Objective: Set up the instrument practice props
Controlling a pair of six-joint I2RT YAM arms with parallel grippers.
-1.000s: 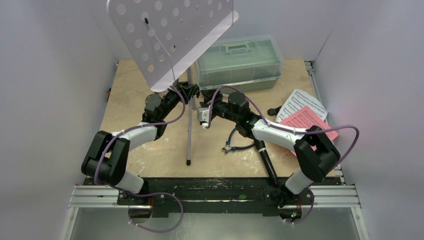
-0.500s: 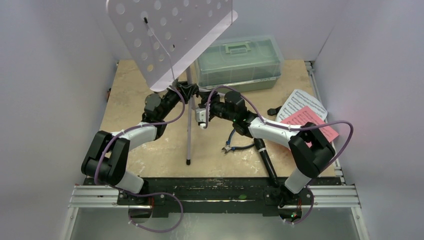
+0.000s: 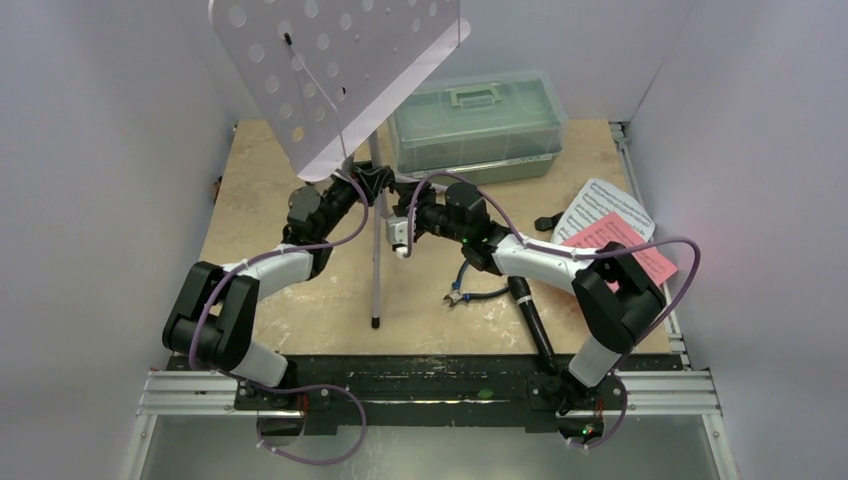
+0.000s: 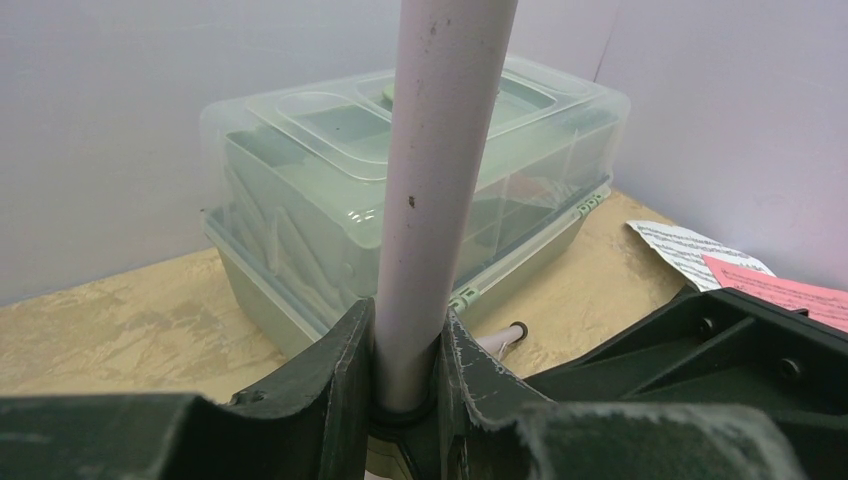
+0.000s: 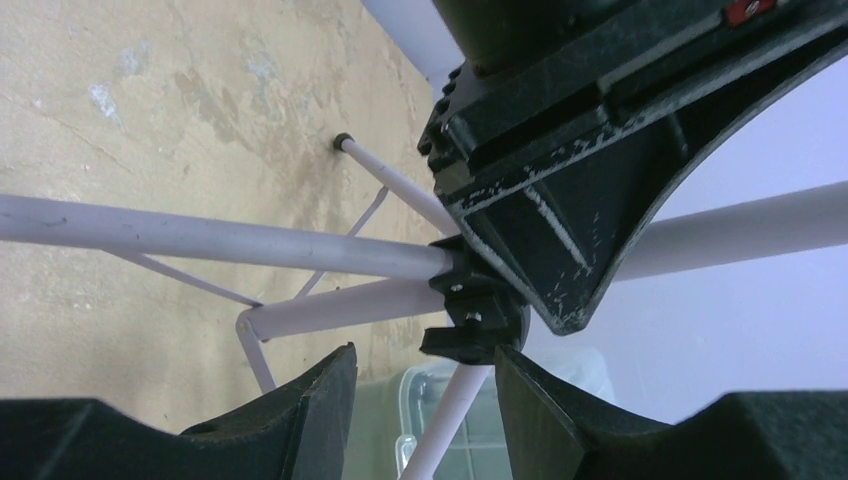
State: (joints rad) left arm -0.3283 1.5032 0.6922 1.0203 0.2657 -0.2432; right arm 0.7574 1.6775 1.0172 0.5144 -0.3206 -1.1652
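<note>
The pale lilac music stand (image 3: 330, 70) stands tilted on the table, its perforated desk high at the back left. My left gripper (image 3: 370, 182) is shut on its pole (image 4: 440, 200) just above the black leg hub, with the fingers (image 4: 335, 370) pressed on both sides. My right gripper (image 5: 425, 400) is open right below the hub (image 5: 475, 315), and one lilac leg (image 5: 450, 415) runs through the gap untouched. At the right lie the white sheet (image 3: 600, 205) and the pink sheet (image 3: 615, 245). The black microphone (image 3: 533, 325) lies under my right arm.
A translucent green lidded toolbox (image 3: 478, 125) sits close behind the stand. Blue-handled pliers (image 3: 465, 288) lie on the table beside the right forearm. A small black piece (image 3: 545, 222) rests next to the sheets. Pale walls close the table in on three sides.
My right gripper has moved a little left, closer to the stand's hub. The stand's desk has shifted slightly left. The left gripper keeps its hold on the pole.
</note>
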